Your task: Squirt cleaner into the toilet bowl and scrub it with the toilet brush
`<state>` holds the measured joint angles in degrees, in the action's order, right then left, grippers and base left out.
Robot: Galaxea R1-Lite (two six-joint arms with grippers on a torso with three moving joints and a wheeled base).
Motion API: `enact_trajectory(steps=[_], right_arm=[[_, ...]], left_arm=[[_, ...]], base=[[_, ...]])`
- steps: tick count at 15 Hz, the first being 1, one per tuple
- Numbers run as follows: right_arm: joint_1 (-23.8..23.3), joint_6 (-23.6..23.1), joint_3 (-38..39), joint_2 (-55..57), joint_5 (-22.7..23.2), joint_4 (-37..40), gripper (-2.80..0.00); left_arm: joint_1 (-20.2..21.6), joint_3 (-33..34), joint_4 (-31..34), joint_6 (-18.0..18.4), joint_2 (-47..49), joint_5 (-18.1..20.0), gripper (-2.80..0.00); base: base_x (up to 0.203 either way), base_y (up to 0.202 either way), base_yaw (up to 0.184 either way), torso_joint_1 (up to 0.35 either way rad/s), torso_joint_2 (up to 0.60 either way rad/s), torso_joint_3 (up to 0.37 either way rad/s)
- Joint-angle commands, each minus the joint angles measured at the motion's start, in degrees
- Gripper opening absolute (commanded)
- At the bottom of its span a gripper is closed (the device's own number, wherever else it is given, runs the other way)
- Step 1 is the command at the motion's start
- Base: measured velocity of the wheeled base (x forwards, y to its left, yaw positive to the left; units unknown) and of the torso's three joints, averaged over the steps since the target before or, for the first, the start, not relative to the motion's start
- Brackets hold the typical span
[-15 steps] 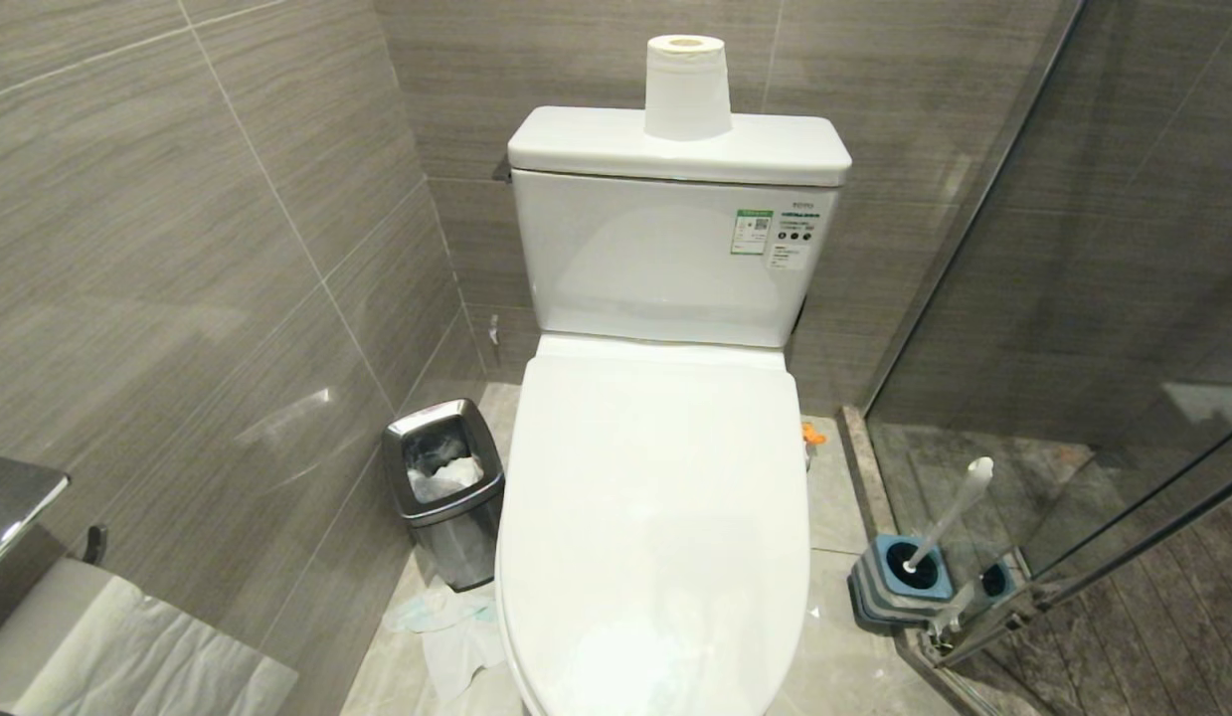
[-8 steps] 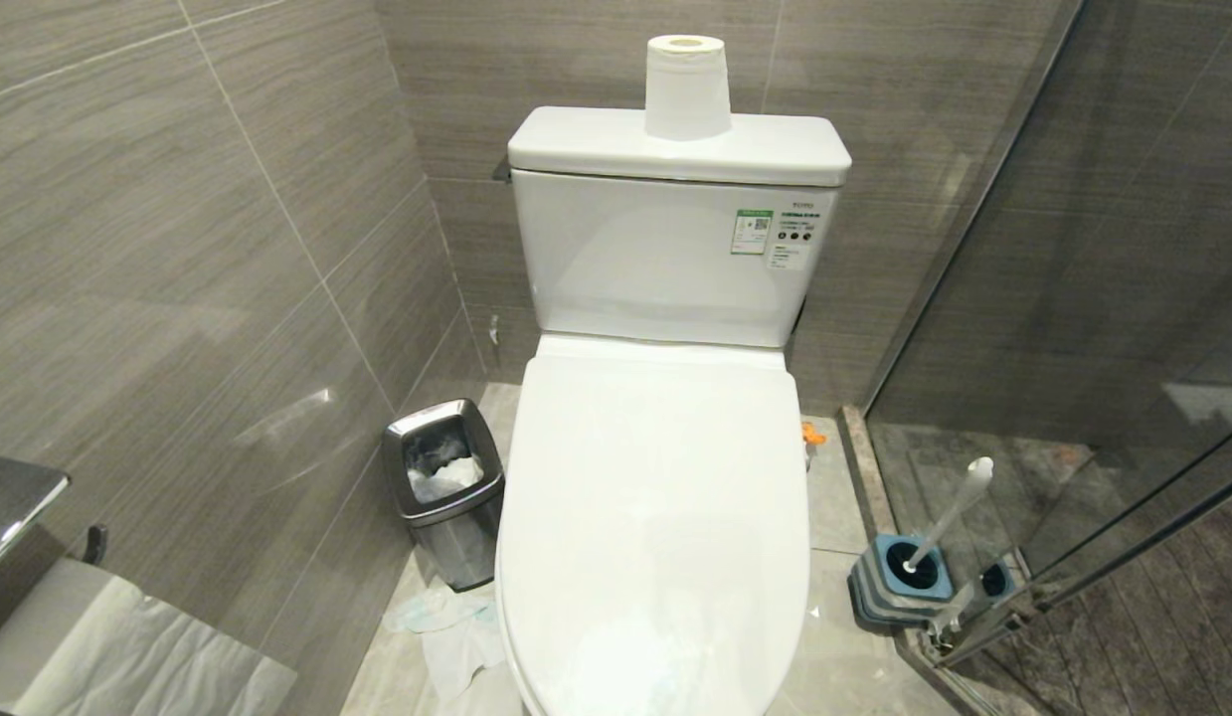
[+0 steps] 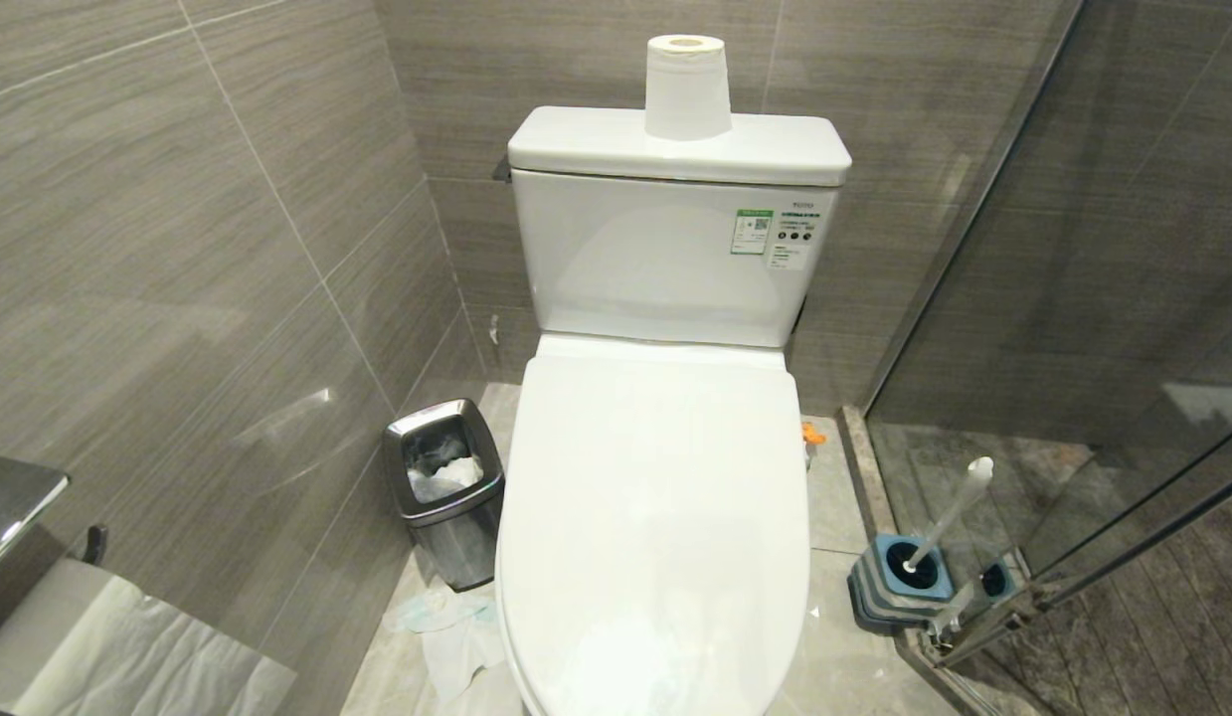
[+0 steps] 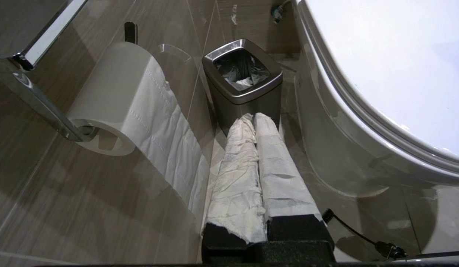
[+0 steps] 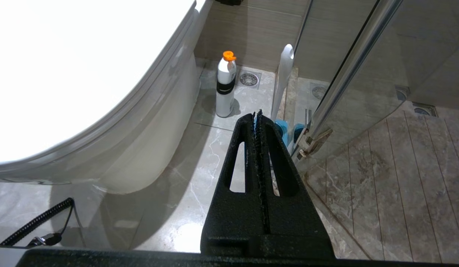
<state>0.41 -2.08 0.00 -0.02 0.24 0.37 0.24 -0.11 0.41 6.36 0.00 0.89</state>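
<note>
**Q:** White porcelain fills the middle of the head view. What is it?

**A:** That is the toilet bowl (image 3: 655,517), lid down, so I cannot see inside it. Its tank (image 3: 665,264) sits above it in the frame, with a green-and-white sticker (image 3: 752,231) toward the tank's upper right and a paper roll (image 3: 686,88) standing upright on top.

**Q:** Where is the toilet brush?

**A:** At the lower right of the head view. The toilet brush (image 3: 952,515) leans in its blue-topped holder (image 3: 902,580) on the floor, just beside the glass shower door (image 3: 1103,298).

**Q:** And your hands?

**A:** Neither shows in the head view. In my left wrist view, my left hand (image 4: 251,116) is pressed together and holds nothing; its fingers (image 4: 236,174) are wrapped in white paper. It points toward a steel waste bin (image 4: 242,81) in the upper middle of that frame, beside the bowl's outer wall. A wall-mounted paper roll (image 4: 118,100) hangs at the left.

**Q:** The right one?

**A:** My right hand (image 5: 257,115) is also pressed together and empty, bare black. Past it stand the brush handle and a white bottle with an orange cap (image 5: 225,87), upright on the floor beside the bowl, in the upper middle of that frame.
</note>
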Motion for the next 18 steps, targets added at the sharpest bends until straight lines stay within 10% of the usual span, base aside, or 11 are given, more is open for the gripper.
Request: enact_trajectory(steps=[1, 18], right_arm=[[0.02, -0.02, 0.09, 0.02, 0.02, -0.02, -2.8], [0.02, -0.02, 0.08, 0.02, 0.02, -0.02, -2.8]], left_arm=[[0.02, 0.02, 0.01, -0.03, 0.09, -0.08, -2.8], [0.02, 0.11, -0.41, -0.47, 0.09, -0.1, -2.8]], base=[[0.0, 0.0, 0.0, 0.0, 0.0, 0.0], [0.0, 0.0, 0.0, 0.0, 0.0, 0.0]])
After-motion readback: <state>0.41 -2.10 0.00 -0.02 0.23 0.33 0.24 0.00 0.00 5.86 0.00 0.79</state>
